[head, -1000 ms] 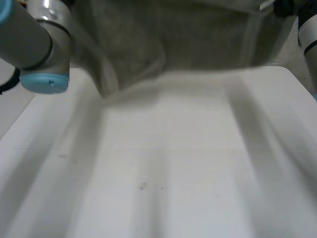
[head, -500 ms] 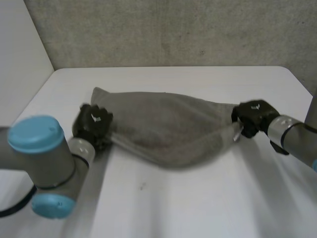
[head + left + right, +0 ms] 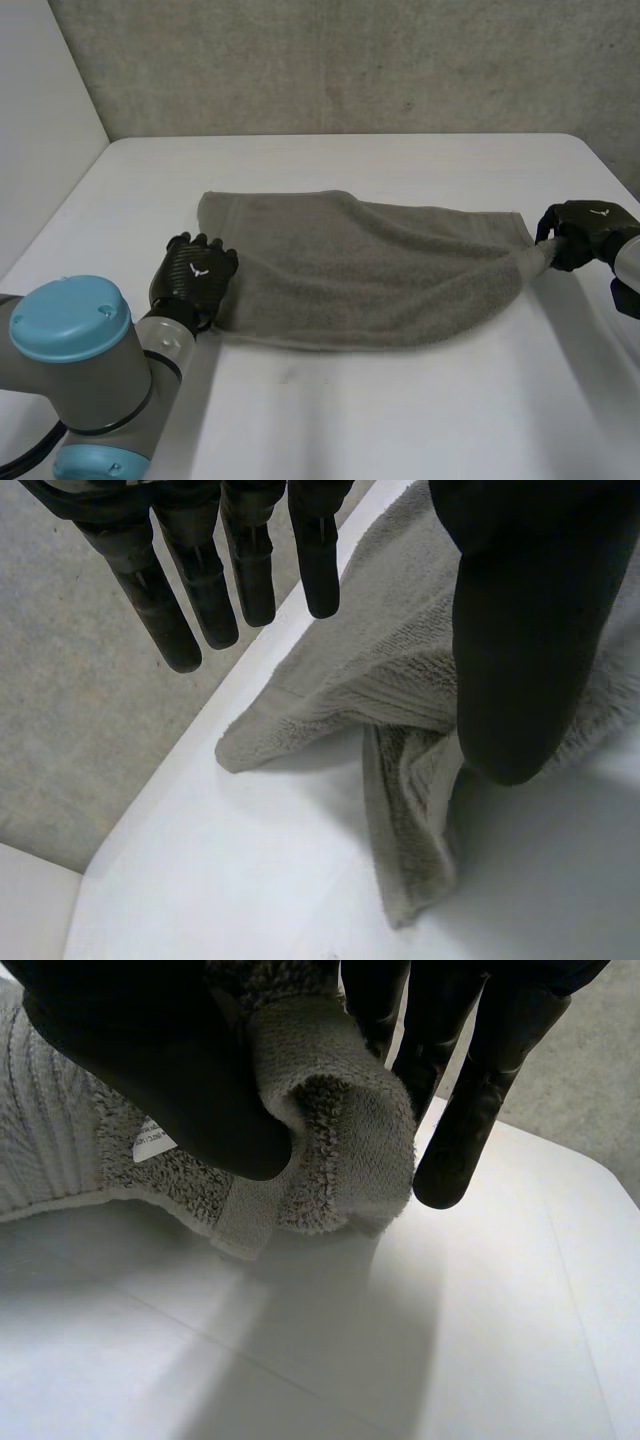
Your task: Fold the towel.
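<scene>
Towel laid out, one end gripped, the other free.
The grey towel [image 3: 370, 280] lies across the worktop's [image 3: 400, 420] middle. At its right end the right hand [image 3: 580, 232] pinches the corner between thumb and fingers, drawing it to a point, I'd say to hold the cloth taut and flat. At the towel's left end the left hand [image 3: 195, 275] hovers, fingers straight and spread, gripping nothing; the corner there lies doubled under, likely wanting a fresh grasp.
</scene>
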